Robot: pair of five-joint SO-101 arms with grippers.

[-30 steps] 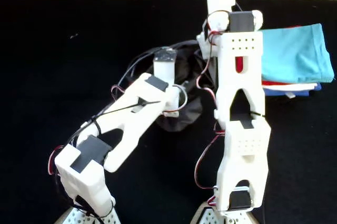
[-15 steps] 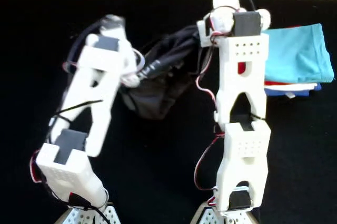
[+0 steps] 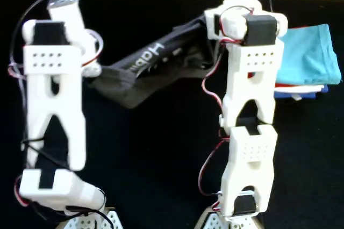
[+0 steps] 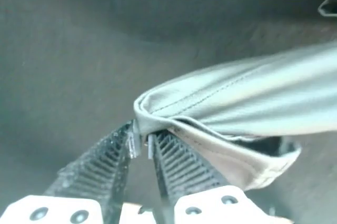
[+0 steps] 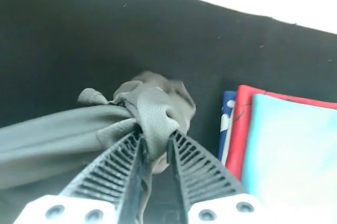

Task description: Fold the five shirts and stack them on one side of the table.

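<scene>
The left gripper (image 4: 141,142) is clamped on one end of the single dark shirt (image 3: 145,63), and the right gripper (image 5: 155,139) is pinched on its other end. The shirt hangs stretched between them above the tabletop (image 3: 145,154), toward the far edge. One stack of folded shirts (image 3: 303,59) lies at the right edge, turquoise on top with red, white and blue edges beneath.

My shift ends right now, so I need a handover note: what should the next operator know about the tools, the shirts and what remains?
Left tool: shut on one end of the dark shirt.
Right tool: shut on its other end. The shirt hangs stretched between them over the table.
Stack: folded shirts at the table's right side, turquoise on top, red, white and blue edges beneath.
Done: that stack, seemingly four shirts.
Left: fold the dark shirt and add it to the stack.
</scene>
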